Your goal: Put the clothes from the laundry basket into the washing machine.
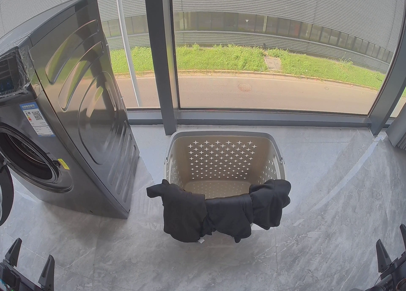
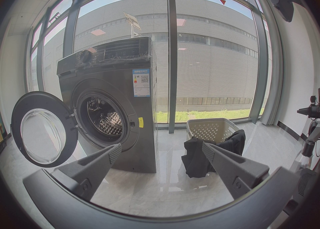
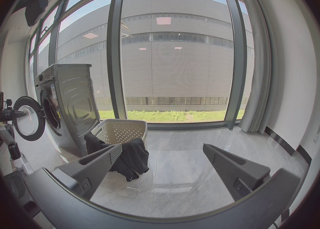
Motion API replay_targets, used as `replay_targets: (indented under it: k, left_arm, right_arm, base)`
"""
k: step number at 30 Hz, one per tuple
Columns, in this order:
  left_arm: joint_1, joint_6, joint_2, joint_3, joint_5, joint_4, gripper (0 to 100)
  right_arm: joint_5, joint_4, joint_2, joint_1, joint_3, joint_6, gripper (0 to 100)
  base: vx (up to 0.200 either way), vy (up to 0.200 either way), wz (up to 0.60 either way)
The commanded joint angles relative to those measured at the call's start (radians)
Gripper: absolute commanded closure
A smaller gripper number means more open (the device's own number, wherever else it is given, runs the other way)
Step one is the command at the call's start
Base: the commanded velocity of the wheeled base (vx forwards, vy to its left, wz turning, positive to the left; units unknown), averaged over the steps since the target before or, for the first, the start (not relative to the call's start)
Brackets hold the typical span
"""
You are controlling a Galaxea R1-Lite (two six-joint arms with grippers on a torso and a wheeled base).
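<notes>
Black clothes over the near rim of the laundry basket, right of the grey washing machine.

The head view's bottom edge slices off both the left gripper and the right gripper, just the fingertips poking up. Ahead of them the black garment smothers the near rim of the basket. Beyond the left gripper the washing machine runs off the edge, its door a mere sliver.
</notes>
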Motion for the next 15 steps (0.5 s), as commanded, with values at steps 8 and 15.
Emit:
replay_targets:
  k: [8, 15]
  left_arm:
    - [0.0, 0.0, -0.018, 0.016, 0.0, -0.001, 0]
    - [0.0, -0.002, -0.018, 0.016, 0.0, -0.001, 0]
  right_arm:
    - [0.01, -0.016, -0.016, -0.002, 0.018, -0.013, 0]
    - [0.065, 0.062, 0.119, 0.036, -0.37, 0.002, 0]
  base:
    - [0.0, 0.0, 0.0]
    - [0.029, 0.0, 0.0]
